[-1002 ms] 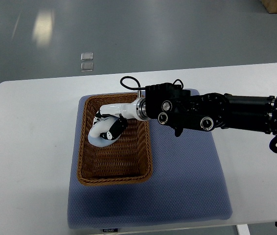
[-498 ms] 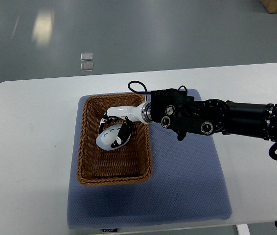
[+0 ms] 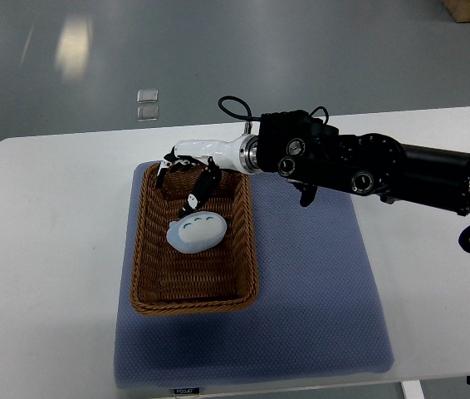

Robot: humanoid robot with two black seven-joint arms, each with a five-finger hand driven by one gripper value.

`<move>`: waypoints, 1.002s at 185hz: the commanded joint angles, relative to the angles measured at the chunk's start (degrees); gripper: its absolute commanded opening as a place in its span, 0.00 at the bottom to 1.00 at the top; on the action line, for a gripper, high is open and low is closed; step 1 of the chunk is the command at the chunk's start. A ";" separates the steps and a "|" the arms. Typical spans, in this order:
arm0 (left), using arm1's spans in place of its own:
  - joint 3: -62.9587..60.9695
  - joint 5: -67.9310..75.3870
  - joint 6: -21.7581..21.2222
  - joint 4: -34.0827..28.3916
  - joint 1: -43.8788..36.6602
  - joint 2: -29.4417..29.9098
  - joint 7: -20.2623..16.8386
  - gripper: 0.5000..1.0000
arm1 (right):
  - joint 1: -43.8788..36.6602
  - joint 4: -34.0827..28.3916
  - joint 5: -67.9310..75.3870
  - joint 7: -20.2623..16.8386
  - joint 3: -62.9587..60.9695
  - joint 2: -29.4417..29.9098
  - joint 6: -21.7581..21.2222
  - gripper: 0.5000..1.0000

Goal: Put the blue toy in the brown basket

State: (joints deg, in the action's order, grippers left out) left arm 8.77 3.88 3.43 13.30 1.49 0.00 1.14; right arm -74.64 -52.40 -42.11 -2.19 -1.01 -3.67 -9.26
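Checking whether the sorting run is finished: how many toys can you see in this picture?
1. The pale blue oval toy lies inside the brown woven basket, near its middle. The right hand is open above the basket's far end, not touching it. None appear hidden.

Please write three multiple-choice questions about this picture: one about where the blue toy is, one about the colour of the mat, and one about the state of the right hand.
1. Where does the blue toy lie?
A. on the white table
B. inside the brown basket
C. in the hand

2. What colour is the mat under the basket?
A. blue-grey
B. red
C. green

3. How is the right hand?
A. closed on the toy
B. out of view
C. open, holding nothing

Key: 1 B, the toy rests on the basket floor. 2 A, the mat is blue-grey. 3 C, the fingers are spread above the basket's far rim, apart from the toy.
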 commanded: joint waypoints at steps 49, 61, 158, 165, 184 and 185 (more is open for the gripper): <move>0.02 -0.01 0.00 -0.20 0.00 0.00 0.00 1.00 | 6.43 -0.16 0.09 -0.01 -19.46 -9.17 -0.23 0.82; 0.02 -0.01 0.00 -0.11 -0.09 0.00 0.00 1.00 | 8.46 -0.07 0.09 -0.01 -23.33 -9.96 -0.23 0.82; 0.02 -0.01 0.00 -0.03 0.00 0.00 0.00 1.00 | 34.03 0.63 18.46 8.34 -53.21 -15.32 -1.55 0.81; 0.02 -0.01 0.00 -0.03 -0.09 0.00 0.00 1.00 | 35.44 0.63 20.40 8.69 -54.36 -15.23 -2.08 0.81; 0.02 -0.01 0.00 -0.03 -0.09 0.00 0.00 1.00 | 39.57 0.63 27.33 9.48 -57.17 -14.53 -2.69 0.81; 0.02 -0.01 0.00 -0.03 -0.09 0.00 0.00 1.00 | 39.57 0.63 27.34 9.48 -57.17 -14.53 -2.69 0.81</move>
State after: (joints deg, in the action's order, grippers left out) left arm 8.79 3.86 3.43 13.27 1.44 0.00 1.14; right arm -38.80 -51.76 -20.83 6.42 -55.65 -18.83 -11.35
